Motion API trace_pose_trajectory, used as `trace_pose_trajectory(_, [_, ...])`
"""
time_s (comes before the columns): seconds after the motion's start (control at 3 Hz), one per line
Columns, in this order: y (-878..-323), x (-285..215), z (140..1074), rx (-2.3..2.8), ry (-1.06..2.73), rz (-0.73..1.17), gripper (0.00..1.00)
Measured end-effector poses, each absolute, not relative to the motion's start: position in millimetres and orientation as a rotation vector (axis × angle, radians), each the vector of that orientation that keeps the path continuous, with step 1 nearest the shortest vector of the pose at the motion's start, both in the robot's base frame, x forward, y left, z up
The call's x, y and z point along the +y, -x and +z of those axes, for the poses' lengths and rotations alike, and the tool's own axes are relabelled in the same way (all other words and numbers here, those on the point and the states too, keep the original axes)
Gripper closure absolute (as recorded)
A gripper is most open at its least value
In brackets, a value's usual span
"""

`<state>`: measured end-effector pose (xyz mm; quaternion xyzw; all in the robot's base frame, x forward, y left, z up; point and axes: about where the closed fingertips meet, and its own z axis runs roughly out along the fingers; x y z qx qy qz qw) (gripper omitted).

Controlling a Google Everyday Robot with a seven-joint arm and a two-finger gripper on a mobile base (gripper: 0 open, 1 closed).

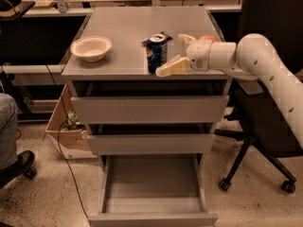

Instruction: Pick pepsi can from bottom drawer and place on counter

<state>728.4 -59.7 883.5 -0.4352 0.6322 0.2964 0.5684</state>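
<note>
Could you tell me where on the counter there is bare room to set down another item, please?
The back of the counter, behind the bowl and pepsi can, is bare, as is the strip between those two. The front right is crowded: the open gripper sits right beside the can.

Pepsi can [157, 55] upright on counter [128, 27] — gripper [171, 54] beside; bottom drawer [151, 186] open
</note>
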Motion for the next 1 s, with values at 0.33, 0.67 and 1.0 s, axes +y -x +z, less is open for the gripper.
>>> trace_pose_trajectory(0.33, [-709.2, -101.7, 918.5, 1.465, 1.04, 0.625, 0.0])
trace_pose_trajectory(0.67, [-682.4, -137.9, 958.4, 1.425, 1.079, 0.562, 0.0])
trace_pose_trajectory(1.0, [-684.2, -134.3, 956.4, 1.425, 1.078, 0.567, 0.0])
